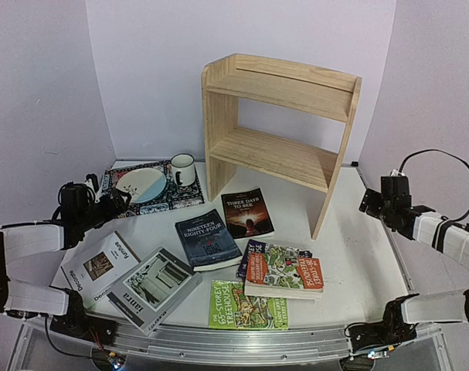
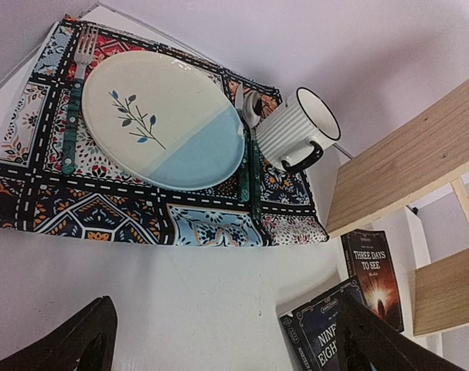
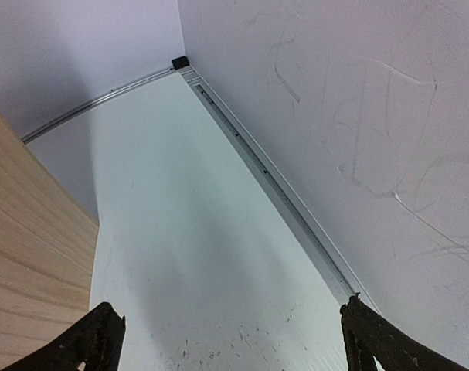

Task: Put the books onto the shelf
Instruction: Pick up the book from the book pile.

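The pine shelf (image 1: 280, 131) stands empty at the back of the table. Flat in front of it lie the books: black "Three Days to See" (image 1: 246, 213), dark blue "Nineteen Eighty-Four" (image 1: 208, 238), white "Decorate" (image 1: 99, 270), grey "ianra" (image 1: 153, 287) and three overlapping Treehouse paperbacks (image 1: 284, 276). My left gripper (image 1: 114, 202) hovers open over bare table beside the placemat, left of the dark blue book (image 2: 323, 332). On the far right my right gripper (image 1: 365, 202) is open too, near the shelf's side panel (image 3: 33, 255), nothing between its fingers (image 3: 95, 340).
A patterned placemat (image 1: 186, 198) at the back left carries a plate (image 2: 164, 116), a fork (image 2: 76, 85) and a white ribbed mug (image 1: 182, 168). White walls close in the table on three sides; a metal rail (image 3: 280, 193) runs along the right edge.
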`<state>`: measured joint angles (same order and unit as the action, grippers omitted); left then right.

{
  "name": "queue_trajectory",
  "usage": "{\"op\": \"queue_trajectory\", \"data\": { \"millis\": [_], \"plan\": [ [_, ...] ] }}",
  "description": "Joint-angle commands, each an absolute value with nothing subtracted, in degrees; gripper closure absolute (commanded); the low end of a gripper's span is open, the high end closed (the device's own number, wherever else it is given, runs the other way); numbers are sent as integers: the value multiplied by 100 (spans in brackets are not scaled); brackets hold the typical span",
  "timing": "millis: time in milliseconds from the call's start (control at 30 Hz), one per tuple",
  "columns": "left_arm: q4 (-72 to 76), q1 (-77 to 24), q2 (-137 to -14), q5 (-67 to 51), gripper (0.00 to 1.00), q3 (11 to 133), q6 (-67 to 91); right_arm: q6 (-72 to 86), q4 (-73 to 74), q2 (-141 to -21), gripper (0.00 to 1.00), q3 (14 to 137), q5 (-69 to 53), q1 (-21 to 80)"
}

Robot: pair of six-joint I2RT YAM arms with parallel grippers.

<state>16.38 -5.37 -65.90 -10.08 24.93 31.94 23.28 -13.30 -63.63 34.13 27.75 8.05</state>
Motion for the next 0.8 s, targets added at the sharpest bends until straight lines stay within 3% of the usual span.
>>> {"op": "queue_trajectory", "data": {
  "millis": [0,167,533,767],
  "plan": [
    [1612,-551,-6222,-757,0,2411,3358,2614,-666,-6207,2,3608,2867,808],
    [1600,-554,-5586,-431,0,2075,3130,2948,168,-6277,2,3998,2526,811],
    [1618,-642,-6069,-2588,0,2636,3053,3358,1415,-5989,2,4140,388,1208],
    [1635,-1880,-6685,-2156,1,3148,2954,4349,1321,-5842,2,3848,-866,1916]
  ]
}}
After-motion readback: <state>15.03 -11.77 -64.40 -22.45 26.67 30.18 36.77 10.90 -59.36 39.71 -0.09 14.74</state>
